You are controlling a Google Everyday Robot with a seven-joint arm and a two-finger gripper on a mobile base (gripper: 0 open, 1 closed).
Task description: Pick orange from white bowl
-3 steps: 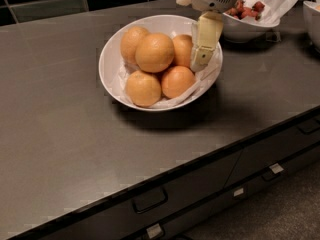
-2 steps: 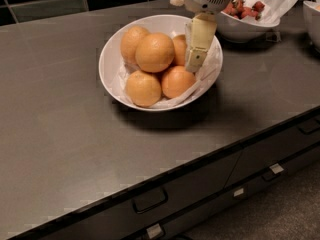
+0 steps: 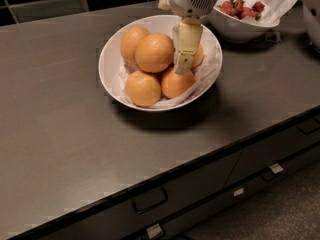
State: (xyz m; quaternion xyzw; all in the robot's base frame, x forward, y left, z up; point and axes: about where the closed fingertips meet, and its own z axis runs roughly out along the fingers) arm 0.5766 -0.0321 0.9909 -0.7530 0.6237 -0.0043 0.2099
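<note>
The white bowl (image 3: pixel 111 59) sits on the dark counter, lined with crinkled white paper and holding five oranges. The orange (image 3: pixel 155 52), the largest, rests on top near the middle. Two others lie in front (image 3: pixel 143 88) (image 3: pixel 178 82), one behind left (image 3: pixel 132 41), and one at the right (image 3: pixel 199 56) is partly hidden. My gripper (image 3: pixel 183 65) hangs above the bowl from the white wrist above. It is just right of the large orange, over the gap between that orange and the right-hand ones.
A deeper white bowl (image 3: pixel 235 28) with red berries and paper stands at the back right, close behind the gripper's wrist. Another white object (image 3: pixel 312 14) is at the far right edge. The counter's front edge (image 3: pixel 200 166) has drawers below. A dark tiled wall runs along the back.
The gripper has moved left, from over the bowl's right rim to beside the large orange. The fruit and bowl have not moved.
</note>
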